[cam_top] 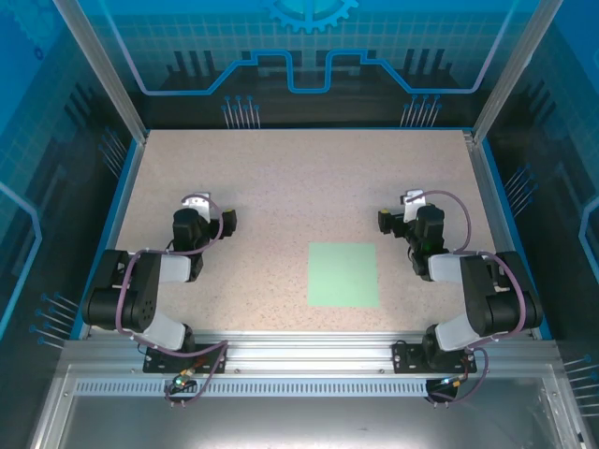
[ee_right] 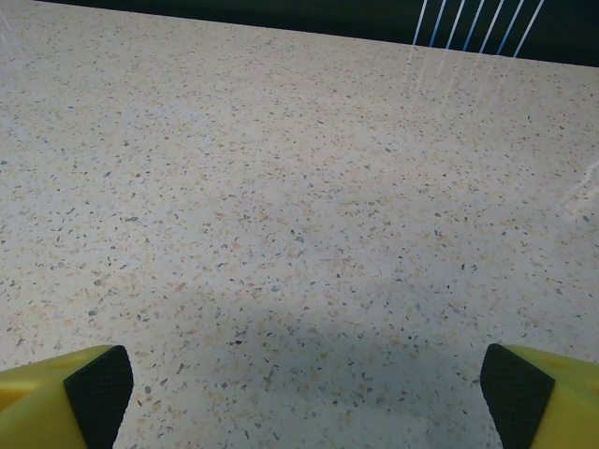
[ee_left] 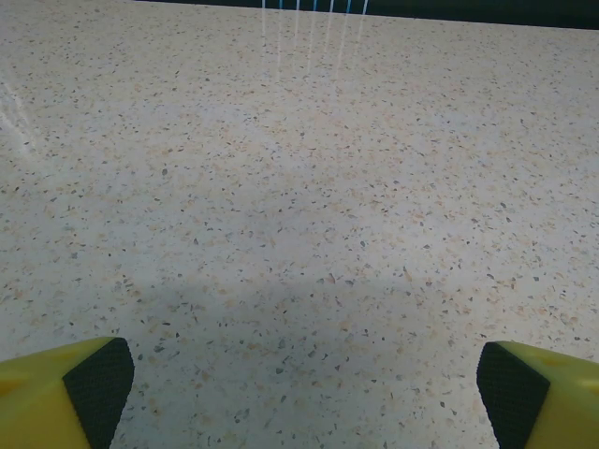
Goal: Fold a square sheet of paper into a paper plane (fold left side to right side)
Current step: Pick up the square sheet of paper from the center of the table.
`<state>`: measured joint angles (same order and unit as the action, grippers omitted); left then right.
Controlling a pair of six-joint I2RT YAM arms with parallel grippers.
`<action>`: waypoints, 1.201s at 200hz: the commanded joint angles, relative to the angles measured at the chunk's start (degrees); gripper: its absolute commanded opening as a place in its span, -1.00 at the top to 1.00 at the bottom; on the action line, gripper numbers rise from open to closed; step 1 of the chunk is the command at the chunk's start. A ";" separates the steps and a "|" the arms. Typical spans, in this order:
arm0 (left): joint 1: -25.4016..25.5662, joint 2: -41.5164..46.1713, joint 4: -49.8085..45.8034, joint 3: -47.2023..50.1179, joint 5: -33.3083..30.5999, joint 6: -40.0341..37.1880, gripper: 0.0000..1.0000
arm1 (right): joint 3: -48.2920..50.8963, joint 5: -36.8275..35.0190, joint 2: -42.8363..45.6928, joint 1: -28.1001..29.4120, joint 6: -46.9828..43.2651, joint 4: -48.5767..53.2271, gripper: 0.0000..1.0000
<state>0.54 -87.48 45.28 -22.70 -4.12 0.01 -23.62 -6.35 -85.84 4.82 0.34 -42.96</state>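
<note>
Tabletop (cam_top: pixel 281 178) of pale beige with fine dark and orange speckles lies between the two arms. It is slightly glossy, with a soft grey shadow in front of each wrist camera. Around it stand blue see-through walls (cam_top: pixel 56 140) with a printed circuit pattern, held by grey metal posts (cam_top: pixel 98 65). A ribbed metal rail (cam_top: pixel 309 351) runs along the near edge.

The square sheet of paper (cam_top: pixel 343 274), pale mint-green, lies flat and unfolded on the tabletop, near the front edge and right of centre. It is closer to the right arm, and nothing touches it.

The left gripper (ee_left: pixel 304 379) is spread wide and empty above bare surface, and the right gripper (ee_right: pixel 309 383) is the same. Their yellow fingers with black pads (ee_left: pixel 98 385) are cut off by the bottom corners of the wrist views. From above, the fingers are too small and dark to make out.
</note>
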 commanded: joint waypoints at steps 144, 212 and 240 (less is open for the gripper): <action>-0.39 16.53 -23.34 -7.39 -2.12 5.59 -0.97 | -3.04 -1.19 2.27 -1.83 1.40 4.83 -0.99; 15.32 33.40 -67.61 -23.13 0.49 16.81 -0.97 | -18.67 -5.13 18.46 4.46 11.60 55.40 -0.99; 24.13 29.17 -69.39 -25.37 7.53 23.79 -0.97 | -22.53 -2.92 17.93 9.02 18.94 69.73 -0.99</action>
<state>18.44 -54.30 -12.62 -46.44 -3.62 15.77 -43.70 -10.17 -67.09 10.22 10.59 4.86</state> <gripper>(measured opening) 0.986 0.995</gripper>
